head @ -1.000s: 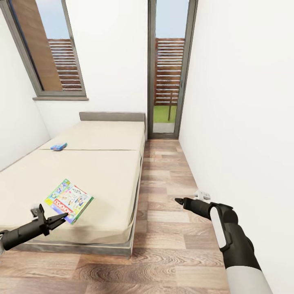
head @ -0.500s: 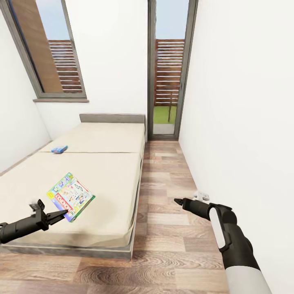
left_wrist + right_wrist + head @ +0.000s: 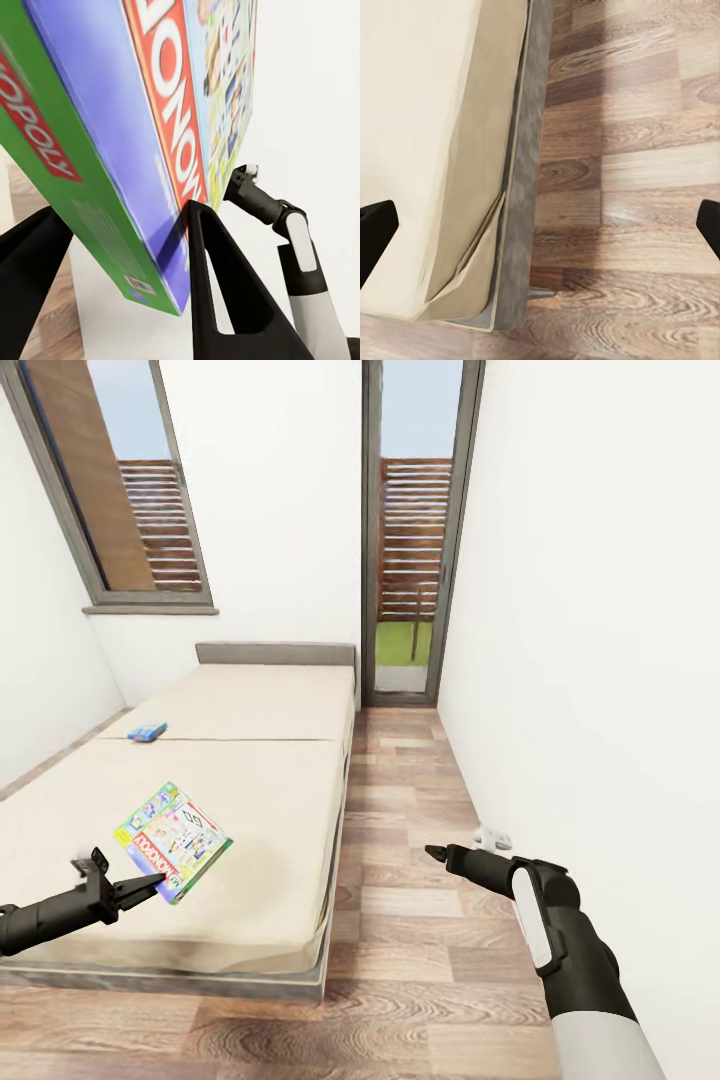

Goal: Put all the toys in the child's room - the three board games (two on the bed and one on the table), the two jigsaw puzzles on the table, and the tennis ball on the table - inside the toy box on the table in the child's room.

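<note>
A colourful Monopoly board game [image 3: 175,842] hangs tilted just above the near part of the bed [image 3: 250,780], with my left gripper [image 3: 150,886] shut on its near edge. In the left wrist view the box [image 3: 150,112] sits edge-on between the two black fingers of the left gripper [image 3: 120,240]. A small blue board game [image 3: 147,731] lies flat farther up the bed, near its left side. My right gripper [image 3: 436,852] hovers over the wooden floor to the right of the bed; the right wrist view has its fingertips [image 3: 375,232] wide apart, open and holding nothing.
The bed fills the left of a narrow room, with a strip of wooden floor [image 3: 410,780] between it and the right wall. A glass door [image 3: 410,530] stands at the far end, a window [image 3: 120,480] at the left. The small white object [image 3: 493,838] by the right wall is part of my right gripper.
The Monopoly box has risen off the mattress in my left gripper, and the left arm has drawn back a little. The view has shifted slightly. The right arm has barely moved.
</note>
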Robot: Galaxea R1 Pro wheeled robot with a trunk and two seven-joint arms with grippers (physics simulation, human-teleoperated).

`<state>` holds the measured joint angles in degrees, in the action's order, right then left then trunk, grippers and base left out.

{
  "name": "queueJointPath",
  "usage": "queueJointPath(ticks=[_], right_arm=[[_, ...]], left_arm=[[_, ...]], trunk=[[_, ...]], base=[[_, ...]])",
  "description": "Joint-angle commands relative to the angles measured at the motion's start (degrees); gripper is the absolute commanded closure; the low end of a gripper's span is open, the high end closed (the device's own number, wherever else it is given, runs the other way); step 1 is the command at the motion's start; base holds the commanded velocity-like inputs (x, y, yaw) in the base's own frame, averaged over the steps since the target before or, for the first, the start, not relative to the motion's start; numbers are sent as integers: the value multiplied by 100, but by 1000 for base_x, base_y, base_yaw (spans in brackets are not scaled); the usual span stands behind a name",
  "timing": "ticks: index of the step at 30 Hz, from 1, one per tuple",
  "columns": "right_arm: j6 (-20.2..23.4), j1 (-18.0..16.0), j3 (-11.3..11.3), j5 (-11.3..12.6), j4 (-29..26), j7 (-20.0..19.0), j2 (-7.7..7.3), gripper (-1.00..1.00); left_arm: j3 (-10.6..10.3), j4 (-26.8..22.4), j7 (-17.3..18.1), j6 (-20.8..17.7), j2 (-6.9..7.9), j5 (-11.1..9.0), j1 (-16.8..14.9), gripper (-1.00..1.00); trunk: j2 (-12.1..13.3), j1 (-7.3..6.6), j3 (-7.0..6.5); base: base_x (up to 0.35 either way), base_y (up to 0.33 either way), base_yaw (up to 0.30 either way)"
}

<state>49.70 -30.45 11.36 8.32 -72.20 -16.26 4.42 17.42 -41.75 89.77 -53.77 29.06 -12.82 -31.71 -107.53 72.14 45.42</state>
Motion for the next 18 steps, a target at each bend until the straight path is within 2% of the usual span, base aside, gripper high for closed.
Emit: queueJointPath(ticks=[1,6,12,15,18], right_arm=[[30,-4,17,12,-4,-13,6,-100],[24,-4,14,12,-2,-7,6,-100],[23,-4,10,5,0,0,6,-100],[23,-4,14,4,0,-3,6,-100],[23,-4,12,3,2,4,6,-100]], left_arm=[[-2,0,23,-58,2,7,-2,100],[-2,0,23,-60,3,14,-1,100],[-2,0,23,-63,1,22,-2,100],[-2,0,23,-63,3,24,0,100],[-2,0,23,-63,3,25,-1,100]], trunk=[[39,-23,-13],[240,-133,-103],[480,-265,-211],[601,-331,-264],[721,-397,-318]], base=[[0,0,0],[-24,0,40],[-238,0,241],[-89,0,265],[-25,0,109]])
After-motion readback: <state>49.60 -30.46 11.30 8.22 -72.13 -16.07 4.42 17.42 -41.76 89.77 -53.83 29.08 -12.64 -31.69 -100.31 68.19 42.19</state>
